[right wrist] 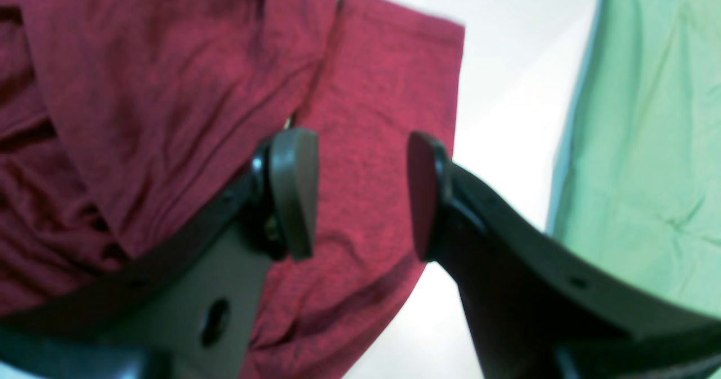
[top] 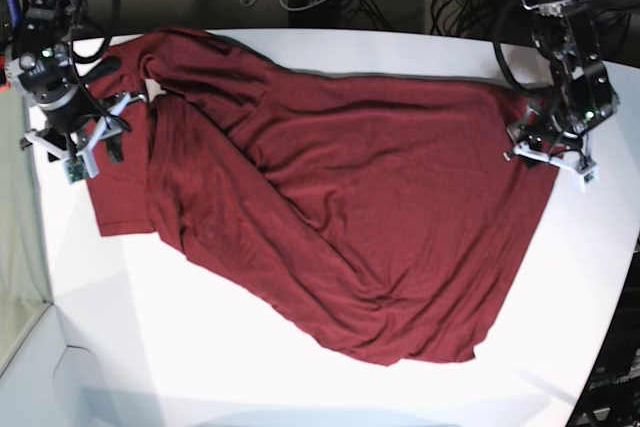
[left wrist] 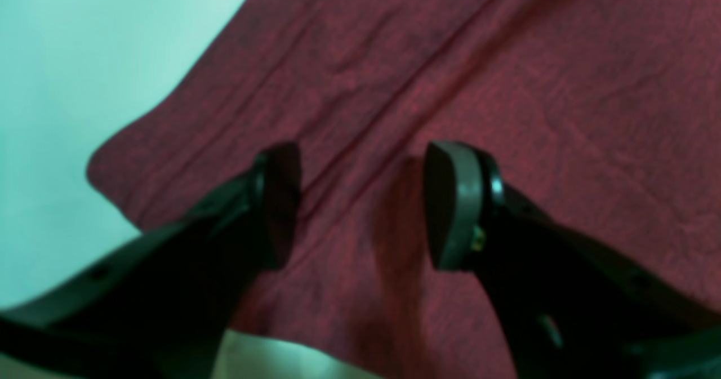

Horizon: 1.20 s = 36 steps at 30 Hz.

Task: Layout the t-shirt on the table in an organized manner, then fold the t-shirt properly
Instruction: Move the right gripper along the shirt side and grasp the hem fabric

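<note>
You have no bin, tray or box here; the only thing that bears anything is the table, a broad white top with a curved edge, and all it carries is the t-shirt. Behind the table's far edge you see a dark strip of floor with tangled black cables, a power strip with a red light, and a blue object at the top of the base view. Past the table's edge in the right wrist view hangs a pale green cloth.

The t-shirt lies across the middle of the table, dark red and plain, spread but not flat. One sleeve lies out flat beside the right arm, and a long fold of fabric runs over the body from that shoulder down toward the hem nearest you. The hem is uneven, with ripples near its lower corner. Close up the knit shows fine wrinkles and one long straight crease.

Your left gripper is over the shirt's edge with its jaws apart and nothing between them. Your right gripper sits over the sleeve, jaws likewise parted around bare air; of the pads of both grippers, the right's are clear of the cloth, but both wrist views are blurred, so whether the left's brush it you cannot tell
</note>
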Tool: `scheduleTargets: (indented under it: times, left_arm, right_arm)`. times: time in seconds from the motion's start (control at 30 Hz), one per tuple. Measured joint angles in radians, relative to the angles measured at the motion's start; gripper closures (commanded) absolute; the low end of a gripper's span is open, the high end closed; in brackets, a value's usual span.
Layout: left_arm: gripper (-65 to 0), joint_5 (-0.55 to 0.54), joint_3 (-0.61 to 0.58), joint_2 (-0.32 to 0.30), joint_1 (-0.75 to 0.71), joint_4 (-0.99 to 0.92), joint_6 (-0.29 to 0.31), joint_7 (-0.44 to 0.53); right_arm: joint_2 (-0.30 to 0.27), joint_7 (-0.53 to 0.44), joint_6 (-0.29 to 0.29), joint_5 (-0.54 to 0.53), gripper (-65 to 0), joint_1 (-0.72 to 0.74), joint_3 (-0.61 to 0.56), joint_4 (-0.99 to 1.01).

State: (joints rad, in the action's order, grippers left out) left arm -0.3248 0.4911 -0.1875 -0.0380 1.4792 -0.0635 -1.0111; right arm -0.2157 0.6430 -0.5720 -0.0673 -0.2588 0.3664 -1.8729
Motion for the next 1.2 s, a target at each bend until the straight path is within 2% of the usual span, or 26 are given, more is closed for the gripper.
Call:
scheduleTargets:
  times: [0.67,0.9,1.03,1.1,1.2]
  left_arm:
    - [-34.1,-0.001,0.0,0.0,0.0,0.0,0.0,0.002]
    - [-34.1,0.0,0.0,0.002,0.0,0.001,0.0,0.002]
    - [-34.1,0.0,0.001,0.002,0.001,0.001,0.0,-0.002]
    - [-34.1,-0.003,0.0,0.002,0.0,0.002,0.0,-0.001]
    - [-34.1,-0.004,0.001,0.002,0.0,0.003,0.0,-0.002]
  right_arm:
    - [0.0,0.0,0.0,-0.001,-27.1,0.075,-0.005,0.006]
    - [0.001,0.001,-0.004,0.001,-27.2,0.183,-0.011,0.159]
    - [-0.004,0.001,-0.004,0.0,-27.2,0.274,-0.074,0.254]
    - [-0.002,0.0,-0.004,-0.005,-28.9,0.328,-0.107,0.305]
    - [-0.004,-0.002,-0.004,-0.002,-36.9,0.404,-0.143,0.387]
